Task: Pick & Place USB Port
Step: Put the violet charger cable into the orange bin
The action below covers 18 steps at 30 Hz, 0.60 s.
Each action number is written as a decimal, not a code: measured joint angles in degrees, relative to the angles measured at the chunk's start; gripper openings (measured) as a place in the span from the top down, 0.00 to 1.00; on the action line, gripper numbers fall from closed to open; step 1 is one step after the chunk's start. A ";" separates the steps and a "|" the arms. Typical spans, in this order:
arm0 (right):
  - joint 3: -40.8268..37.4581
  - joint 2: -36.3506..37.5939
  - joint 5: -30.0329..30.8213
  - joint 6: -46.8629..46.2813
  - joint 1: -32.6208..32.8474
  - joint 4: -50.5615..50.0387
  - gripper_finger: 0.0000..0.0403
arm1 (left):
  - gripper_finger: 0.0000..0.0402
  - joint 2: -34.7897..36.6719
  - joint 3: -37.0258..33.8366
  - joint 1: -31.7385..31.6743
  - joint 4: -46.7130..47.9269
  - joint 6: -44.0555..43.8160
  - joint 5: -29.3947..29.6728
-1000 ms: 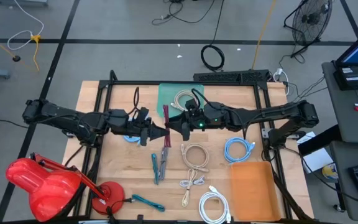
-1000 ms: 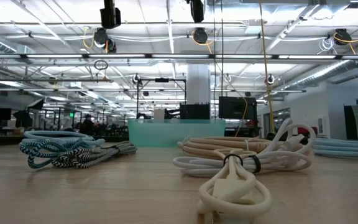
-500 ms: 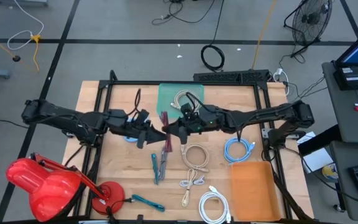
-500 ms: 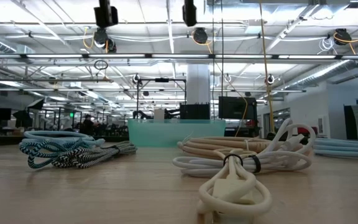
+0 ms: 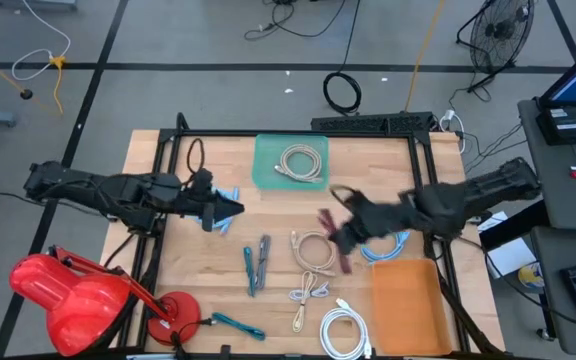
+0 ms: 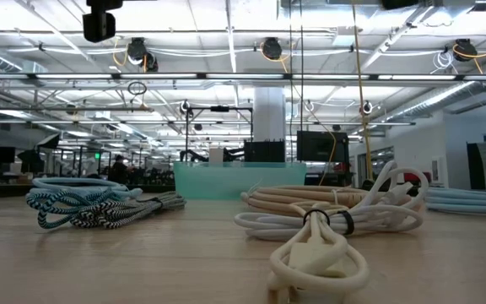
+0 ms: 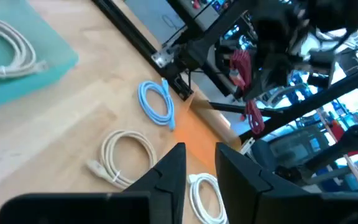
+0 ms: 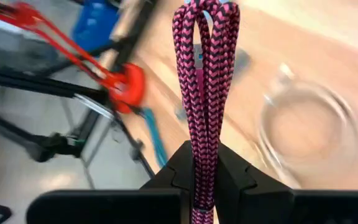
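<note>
Gripping: right gripper clamps a folded bundle of red/pink braided cable, black herringbone pattern in the weave, loops standing up past the fingertips.
Cable position: in the high view the braided cable hangs off the right gripper, above the table, between the beige coil and the light-blue coil, off the orange mat's upper-left corner. Left wrist view shows it dangling from the right arm, off the wood.
Right jaws: closed tight on the cable, fingers pressed to both sides of the bundle.
Left gripper: over the table's left half, beside a small blue item; well apart from the right arm.
Left jaws: narrow gap between fingers, nothing between them, touching nothing.
Green tray: at the far edge of the table, a beige cable coiled in it.
Other cables on table: white coil near front edge, small beige bundle, teal braided pieces left of centre.
Low view: coils in the foreground, neither gripper's tips seen.
</note>
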<state>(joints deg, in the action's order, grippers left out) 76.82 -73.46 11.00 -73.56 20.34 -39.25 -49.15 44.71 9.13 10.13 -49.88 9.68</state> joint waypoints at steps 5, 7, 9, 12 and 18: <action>0.00 1.94 9.46 -18.64 12.48 -11.83 0.95 | 0.84 0.53 0.00 0.00 0.08 0.19 0.89; 0.00 1.27 11.18 -26.05 17.16 -15.73 0.95 | 0.85 0.48 0.00 0.00 0.07 0.03 0.89; 0.00 -0.03 11.51 -32.96 21.26 -18.67 0.95 | 0.86 0.42 0.00 -0.02 0.13 -0.95 0.87; 0.00 -2.41 11.27 -40.75 26.12 -21.52 0.95 | 0.86 0.42 -0.01 -0.04 0.32 -3.21 0.48; 0.00 -7.44 7.92 -51.11 31.86 -25.40 0.95 | 0.86 0.42 -0.02 -0.04 0.28 -6.72 -0.73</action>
<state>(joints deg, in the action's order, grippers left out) 76.82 -80.90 18.91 -124.67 52.20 -64.66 -48.73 44.69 9.08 10.41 -56.60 8.95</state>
